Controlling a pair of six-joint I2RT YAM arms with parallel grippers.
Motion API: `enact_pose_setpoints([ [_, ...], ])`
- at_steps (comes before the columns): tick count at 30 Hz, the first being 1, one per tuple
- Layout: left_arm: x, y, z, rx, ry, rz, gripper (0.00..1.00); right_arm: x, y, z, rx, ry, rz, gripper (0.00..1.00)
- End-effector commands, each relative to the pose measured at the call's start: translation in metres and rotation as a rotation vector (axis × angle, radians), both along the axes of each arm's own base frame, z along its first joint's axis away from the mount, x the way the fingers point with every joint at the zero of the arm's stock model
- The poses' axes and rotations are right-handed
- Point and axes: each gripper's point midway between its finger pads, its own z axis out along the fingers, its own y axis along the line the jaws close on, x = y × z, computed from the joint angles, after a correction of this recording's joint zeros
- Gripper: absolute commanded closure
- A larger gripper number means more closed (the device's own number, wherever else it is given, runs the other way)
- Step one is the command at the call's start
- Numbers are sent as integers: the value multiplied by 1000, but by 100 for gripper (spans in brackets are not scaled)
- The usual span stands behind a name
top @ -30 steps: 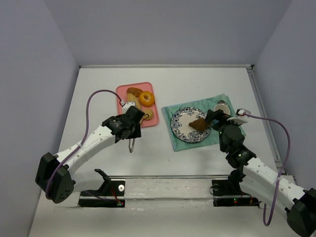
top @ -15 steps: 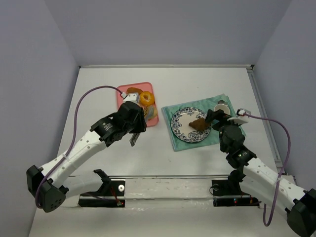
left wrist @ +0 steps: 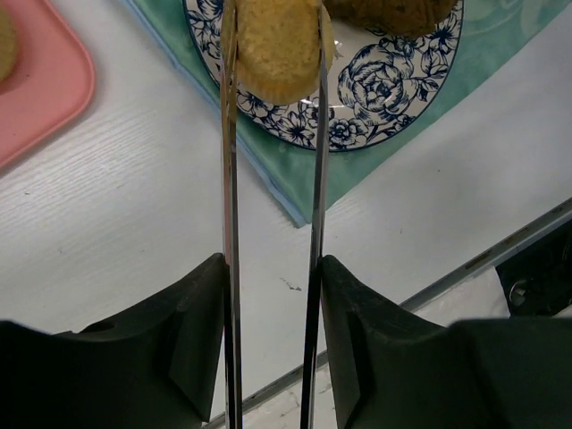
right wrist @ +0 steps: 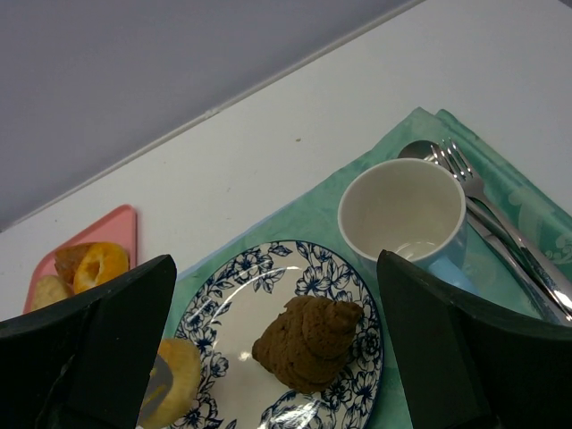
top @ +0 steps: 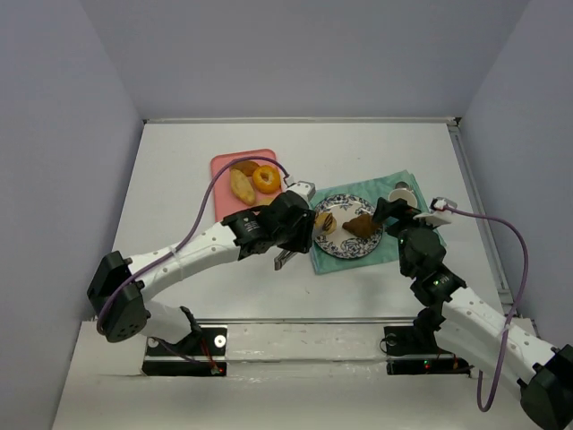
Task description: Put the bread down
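My left gripper (top: 295, 235) is shut on metal tongs (left wrist: 230, 179). The tongs pinch a round yellow bread (left wrist: 277, 40) over the left edge of the blue-flowered plate (left wrist: 393, 98). From above, the bread (top: 328, 221) shows at the plate's left rim (top: 345, 252); I cannot tell whether it touches the plate. A brown bread (right wrist: 308, 340) lies in the middle of the plate. My right gripper (top: 394, 210) is open and empty, above the plate's right side. The yellow bread (right wrist: 174, 380) and the tongs' tip also show in the right wrist view.
A pink tray (top: 226, 166) at the back left holds a long pastry (top: 240, 184) and an orange ring (top: 265, 178). A green cloth (top: 403, 184) lies under the plate. On it stand a white cup (right wrist: 402, 210), a spoon and a fork (right wrist: 483, 192).
My left arm has swung right from the pink tray to the plate, carrying the yellow bread in the tongs. The right arm has not moved.
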Motion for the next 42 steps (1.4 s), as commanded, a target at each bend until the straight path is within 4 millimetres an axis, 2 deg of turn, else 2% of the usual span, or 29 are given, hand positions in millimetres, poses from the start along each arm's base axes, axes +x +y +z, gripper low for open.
enact_pose_setpoints([
  [1,6,-27,25,-73,-57,-75,44,0,-6,20,30,-62,-36,0],
  [6,5,-37,14,-67,-35,-107,39,0,-6,19,29,-61,-39,0],
  [11,7,-36,19,-69,-51,-98,30,0,-7,19,27,-60,-44,0],
  [15,11,-31,22,-47,-66,-71,29,0,-7,18,27,-57,-44,0],
  [17,14,-25,27,-41,-79,-40,32,0,-6,19,27,-60,-43,0],
  [22,24,0,46,-21,-155,67,32,1,-6,19,28,-59,-39,0],
  [25,31,19,47,11,-170,143,32,1,-5,18,26,-56,-39,0],
  [28,38,43,38,66,-171,220,32,1,-5,19,27,-57,-36,0],
  [32,52,79,16,109,-135,325,32,2,-4,18,24,-54,-35,0],
  [37,61,102,-3,118,-105,384,32,2,-4,17,21,-50,-38,0],
  [42,62,112,-13,134,-101,409,29,4,-4,15,15,-42,-39,0],
])
